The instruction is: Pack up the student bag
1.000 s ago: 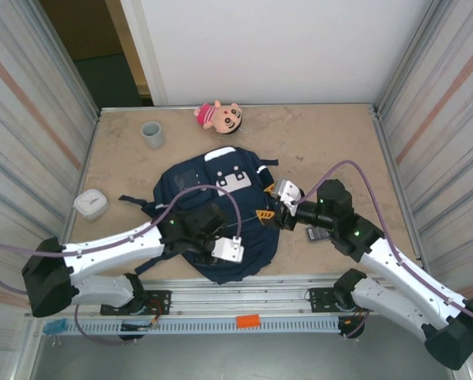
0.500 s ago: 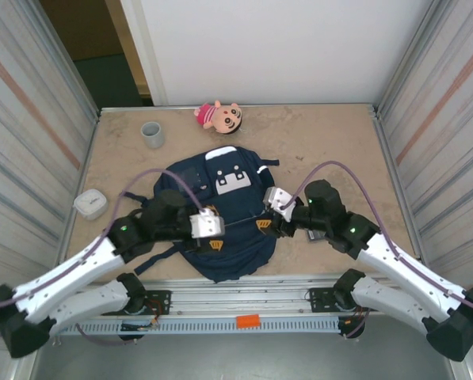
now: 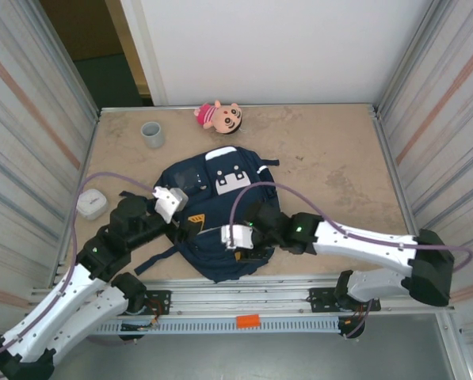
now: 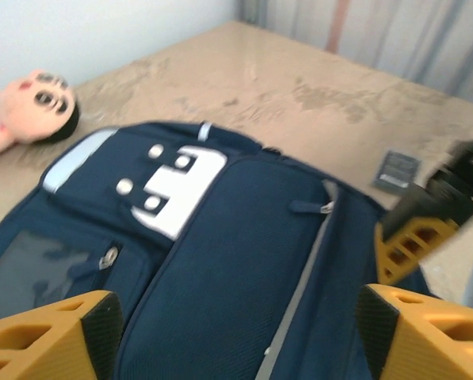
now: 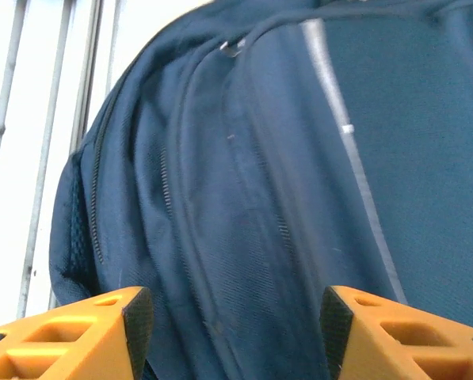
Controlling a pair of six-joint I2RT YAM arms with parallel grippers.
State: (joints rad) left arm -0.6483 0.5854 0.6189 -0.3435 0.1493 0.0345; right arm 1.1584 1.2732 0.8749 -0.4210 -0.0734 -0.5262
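With the student bag (image 3: 220, 198) lying flat at the near middle of the table (image 3: 331, 150) and our left jaws and right jaws both spread, empty, over it, we would seat one on a zipper pull (image 4: 311, 207) — not loose fabric — while the other pins the bag.

Both arms are built of white links (image 3: 363, 240) and black joints (image 3: 430, 273); purple cables (image 3: 260, 184) are looped, and fingers (image 5: 70, 332) are orange.

Navy student bag (image 3: 217, 203) flat, seemingly zipped.
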